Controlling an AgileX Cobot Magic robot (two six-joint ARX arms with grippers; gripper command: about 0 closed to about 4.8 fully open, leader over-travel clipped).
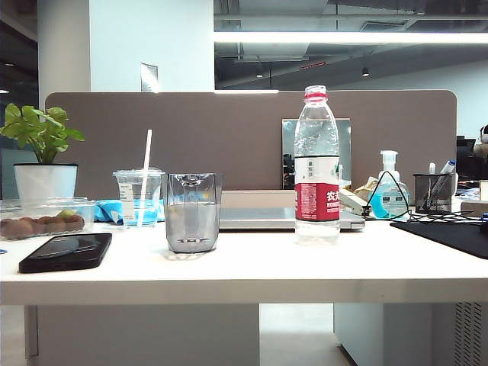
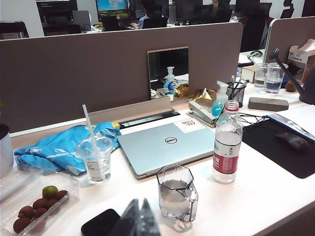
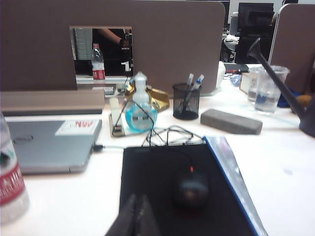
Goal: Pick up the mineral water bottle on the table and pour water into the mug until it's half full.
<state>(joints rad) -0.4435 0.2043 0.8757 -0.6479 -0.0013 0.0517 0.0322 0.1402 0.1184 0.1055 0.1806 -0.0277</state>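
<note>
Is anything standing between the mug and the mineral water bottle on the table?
No. In the left wrist view, only bare table separates mug from mineral water bottle.

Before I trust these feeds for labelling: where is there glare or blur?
Exterior view: ceiling light strip blows out white; mug and bottle sharp. Left wrist view: left gripper blurred, table things clear. Right wrist view: soft overall, mouse and right gripper blurred.

Left gripper dark tapered fingers, right gripper likewise dark, pointed
</note>
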